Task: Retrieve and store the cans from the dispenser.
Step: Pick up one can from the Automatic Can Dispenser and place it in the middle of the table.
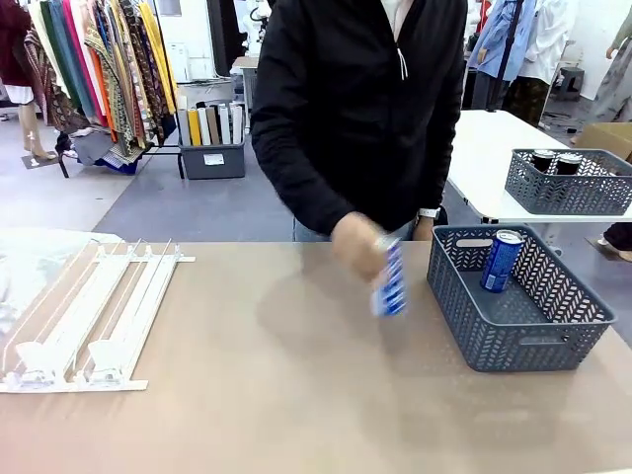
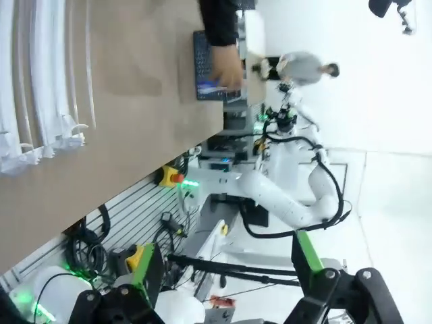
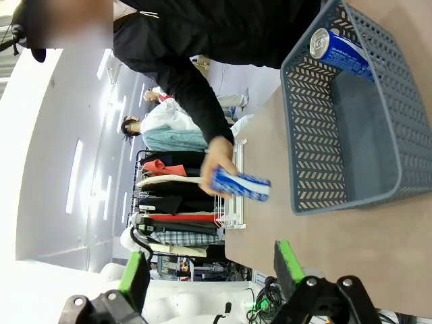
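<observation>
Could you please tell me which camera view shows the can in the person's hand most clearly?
The right wrist view: the blue-and-white can looks fairly sharp against the table. In the front view it is motion-blurred; in the left wrist view it is tiny and distant.

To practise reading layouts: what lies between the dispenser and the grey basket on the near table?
In the front view, the person's hand holding a blue-and-white can lies between the dispenser and the basket.
</observation>
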You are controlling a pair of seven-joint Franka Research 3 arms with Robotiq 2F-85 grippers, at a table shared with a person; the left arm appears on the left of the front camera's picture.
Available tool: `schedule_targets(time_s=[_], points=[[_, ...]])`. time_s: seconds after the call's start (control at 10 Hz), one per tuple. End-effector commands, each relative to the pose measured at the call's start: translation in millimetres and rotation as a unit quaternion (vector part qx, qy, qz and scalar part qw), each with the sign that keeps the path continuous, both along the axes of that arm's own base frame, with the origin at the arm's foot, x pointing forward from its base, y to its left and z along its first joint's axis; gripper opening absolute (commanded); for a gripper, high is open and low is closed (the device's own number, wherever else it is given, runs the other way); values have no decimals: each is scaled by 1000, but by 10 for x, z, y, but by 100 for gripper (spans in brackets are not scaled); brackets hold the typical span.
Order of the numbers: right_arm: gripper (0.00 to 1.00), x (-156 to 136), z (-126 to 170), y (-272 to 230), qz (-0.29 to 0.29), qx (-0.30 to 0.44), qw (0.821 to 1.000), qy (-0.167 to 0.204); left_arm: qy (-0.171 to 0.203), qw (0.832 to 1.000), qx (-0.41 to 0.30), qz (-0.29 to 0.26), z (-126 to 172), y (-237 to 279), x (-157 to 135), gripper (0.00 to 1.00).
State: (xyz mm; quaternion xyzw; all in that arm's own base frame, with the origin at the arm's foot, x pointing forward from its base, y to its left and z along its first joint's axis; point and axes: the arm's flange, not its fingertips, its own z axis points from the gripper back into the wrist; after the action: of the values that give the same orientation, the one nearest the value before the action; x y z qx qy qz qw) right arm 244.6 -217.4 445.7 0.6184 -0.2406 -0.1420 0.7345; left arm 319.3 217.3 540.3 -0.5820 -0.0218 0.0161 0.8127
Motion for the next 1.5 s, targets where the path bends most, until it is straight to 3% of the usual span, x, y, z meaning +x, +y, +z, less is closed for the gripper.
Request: schedule_targets(time_s=[0.0, 0.1, 1.4], points=[[100, 6, 12, -4, 2, -1, 1000, -15, 5, 1000, -6, -7, -240, -35, 94, 100], [100, 6, 12, -4, 2, -1, 1000, -15, 0, 1000, 0, 0, 0, 0, 0, 100], [100, 6, 12, -4, 2, -1, 1000, -15, 0, 1000, 0, 0, 0, 0, 0, 100]])
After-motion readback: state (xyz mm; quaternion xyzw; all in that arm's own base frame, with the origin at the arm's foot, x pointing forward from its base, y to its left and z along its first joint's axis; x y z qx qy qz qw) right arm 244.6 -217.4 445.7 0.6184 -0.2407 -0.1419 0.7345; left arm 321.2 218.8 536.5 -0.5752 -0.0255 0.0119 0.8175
